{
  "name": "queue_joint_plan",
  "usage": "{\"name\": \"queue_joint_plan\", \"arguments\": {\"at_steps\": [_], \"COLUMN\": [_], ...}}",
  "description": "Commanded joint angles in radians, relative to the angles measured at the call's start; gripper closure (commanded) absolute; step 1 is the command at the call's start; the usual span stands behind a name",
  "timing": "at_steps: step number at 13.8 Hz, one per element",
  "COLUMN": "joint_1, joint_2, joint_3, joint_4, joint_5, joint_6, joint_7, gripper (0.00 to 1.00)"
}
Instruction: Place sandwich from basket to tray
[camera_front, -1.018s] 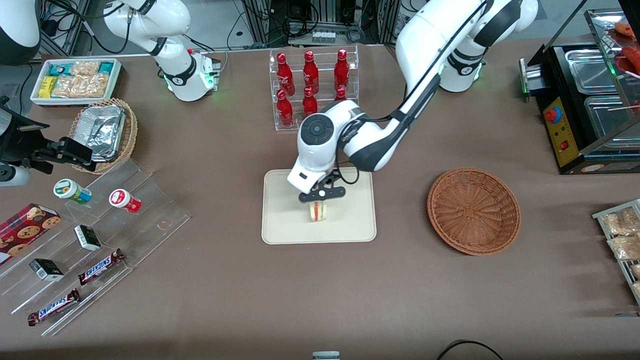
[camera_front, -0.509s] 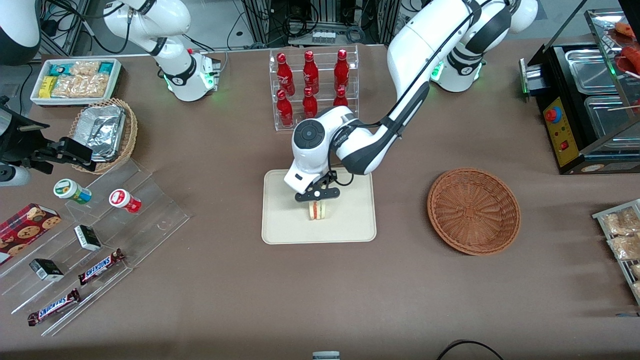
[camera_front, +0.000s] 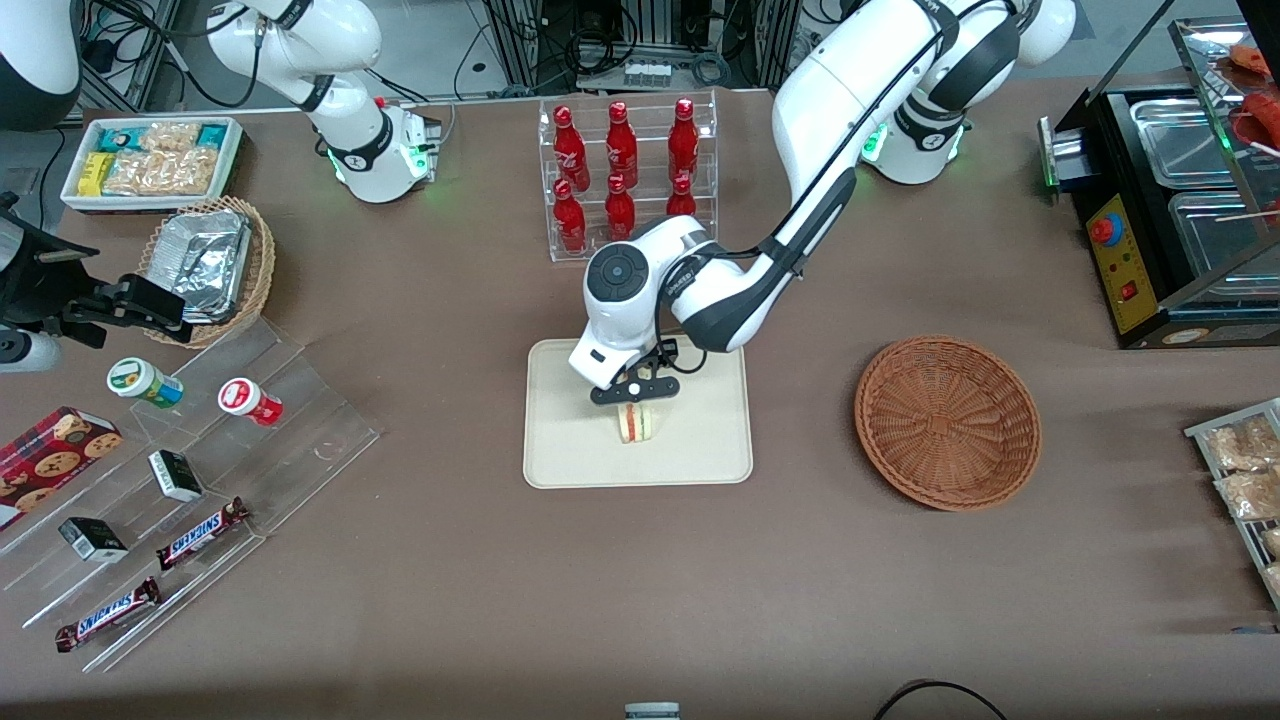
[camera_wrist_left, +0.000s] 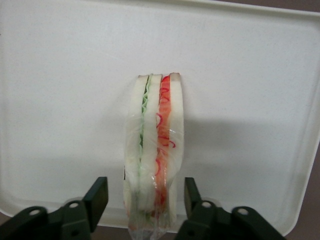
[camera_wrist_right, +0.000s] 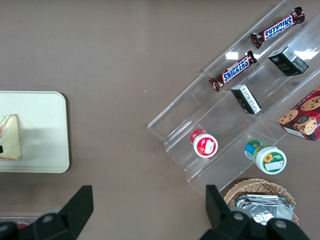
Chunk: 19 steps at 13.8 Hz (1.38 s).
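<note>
**Cream tray reached, sandwich set upright on it**

Black fingers of the pincer (camera_front: 636, 400) are seen spread apart on either side of the sandwich (camera_front: 636, 424), with a gap visible between each finger (camera_wrist_left: 97, 195) and the wrap in the left wrist view, so the wedge is not clamped. The sandwich (camera_wrist_left: 154, 155) is stood on edge on the tray (camera_front: 560, 455), with green filling on one layer and red on the other shown through clear film. The pincer is held directly above it, over the middle of the tray.

The basket (camera_front: 947, 421) is found on the brown counter (camera_front: 640, 580) beside the tray, toward the working arm's end, well apart from it; nothing is seen inside it.

Farther from the front camera than the tray, red bottles (camera_front: 620, 150) are ranked in a clear rack. Toward the parked arm's end, a clear stepped stand (camera_wrist_right: 235, 115) is laid out with two bars on which "SNICKERS" (camera_wrist_right: 277, 25) can be read, two small dark boxes (camera_wrist_right: 246, 99), a red-lidded tub (camera_wrist_right: 204, 143), a green-lidded tub (camera_wrist_right: 265, 156) and a red cookie box (camera_wrist_right: 302, 117). A tan wicker basket of foil containers (camera_front: 205, 265) and a white box of snack packets (camera_front: 150, 160) are placed near it.
</note>
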Motion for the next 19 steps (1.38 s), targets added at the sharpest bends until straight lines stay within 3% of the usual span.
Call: {"name": "queue_joint_plan", "arguments": {"at_steps": [1, 5, 10, 14, 19], "joint_1": [-0.009, 0.039, 0.192, 0.316, 0.476], "joint_2": [-0.028, -0.144, -0.321, -0.443, -0.545], "joint_3": [0.01, 0.01, 0.007, 0.008, 0.008], "joint_4": [0.029, 0.026, 0.015, 0.013, 0.012], "joint_5": [0.016, -0.002, -0.142, -0.145, -0.168], "joint_6": [-0.025, -0.149, -0.376, -0.429, -0.652], "joint_7": [-0.012, -0.02, 0.0, 0.005, 0.313], "gripper": [0.01, 0.01, 0.01, 0.01, 0.01]}}
